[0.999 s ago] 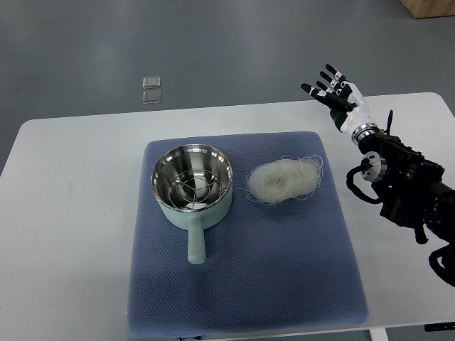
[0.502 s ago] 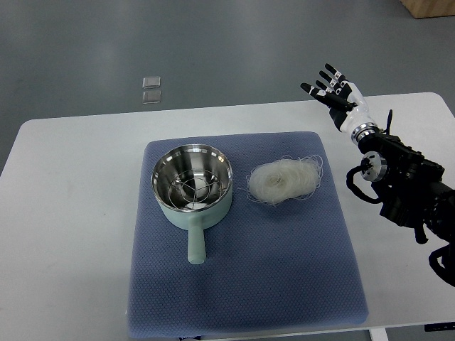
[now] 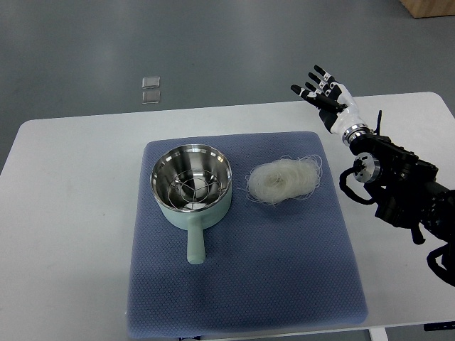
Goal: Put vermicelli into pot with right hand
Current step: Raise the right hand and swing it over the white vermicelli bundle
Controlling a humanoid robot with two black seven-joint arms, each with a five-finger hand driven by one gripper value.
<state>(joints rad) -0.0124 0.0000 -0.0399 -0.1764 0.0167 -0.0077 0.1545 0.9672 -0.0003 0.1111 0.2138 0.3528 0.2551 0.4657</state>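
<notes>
A nest of pale white vermicelli (image 3: 284, 179) lies on the blue mat (image 3: 249, 284), just right of the pot. The mint-green pot (image 3: 192, 186) has a steel inside with a wire rack in it, and its handle points toward the near edge. My right hand (image 3: 321, 94) is open with fingers spread, raised above the table's far edge, up and to the right of the vermicelli, and holds nothing. The left arm is out of view.
The mat lies on a white table (image 3: 64, 213). My right arm's dark body (image 3: 402, 188) covers the table's right side. Two small clear squares (image 3: 151, 89) lie on the grey floor beyond the table. A wooden box corner (image 3: 430, 7) shows at the top right.
My right hand has moved a little to the left, toward the vermicelli's side. The pot and the vermicelli have not moved.
</notes>
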